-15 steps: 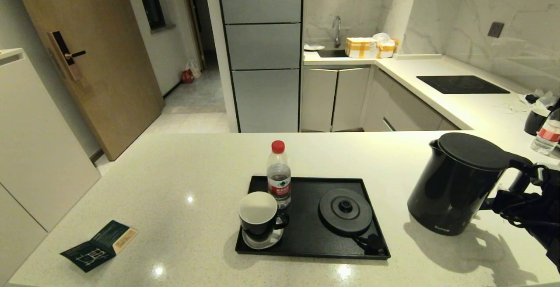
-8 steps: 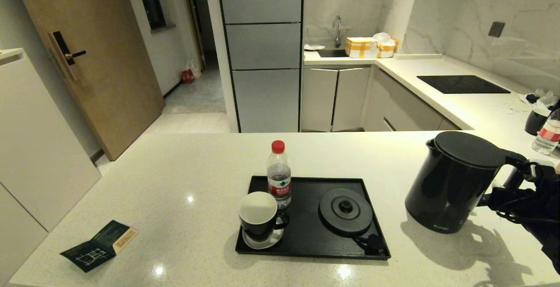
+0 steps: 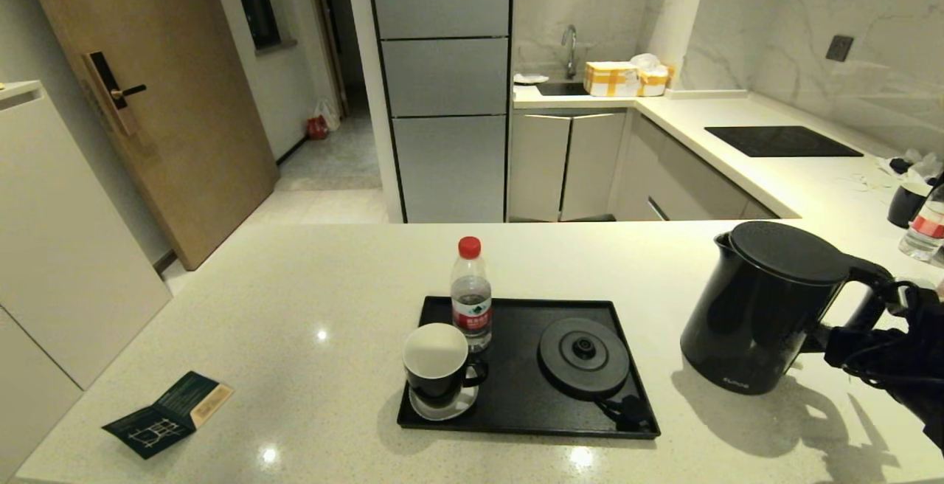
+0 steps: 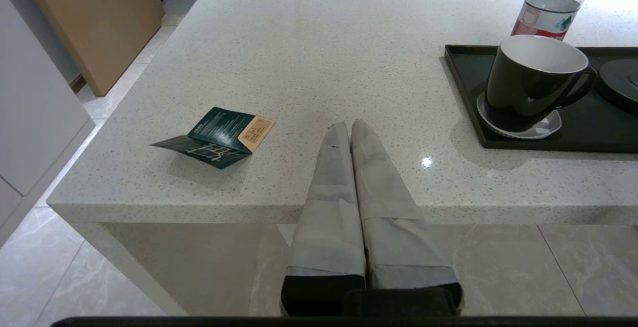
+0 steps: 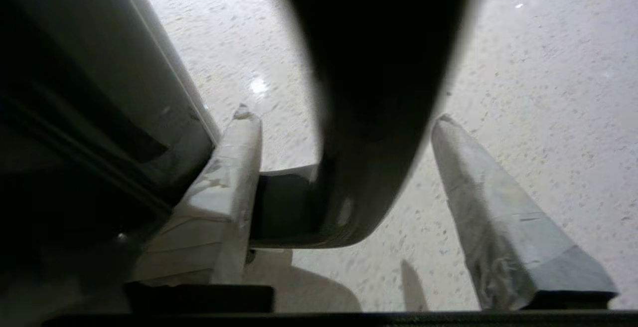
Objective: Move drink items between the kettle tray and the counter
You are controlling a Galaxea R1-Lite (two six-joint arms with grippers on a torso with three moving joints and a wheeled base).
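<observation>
Fingers [image 5: 239,167] of right gripper [image 5: 344,117] spread apart, straddling handle [image 5: 379,92] of electric kettle [image 3: 767,307], no clamping | left gripper [image 4: 351,127] pressed closed near counter [image 4: 324,58] edge; brochure [image 4: 219,137] beside | kettle upright on counter, right of kettle tray [image 3: 516,410]; tray carries mug [image 3: 436,362], bottle [image 3: 470,296], base disc [image 3: 582,357]

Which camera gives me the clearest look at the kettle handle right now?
The right wrist view: the kettle handle runs between the open right gripper fingers, with a gap on one side. The head view shows the handle only partly, behind the arm. The left wrist view misses it.
</observation>
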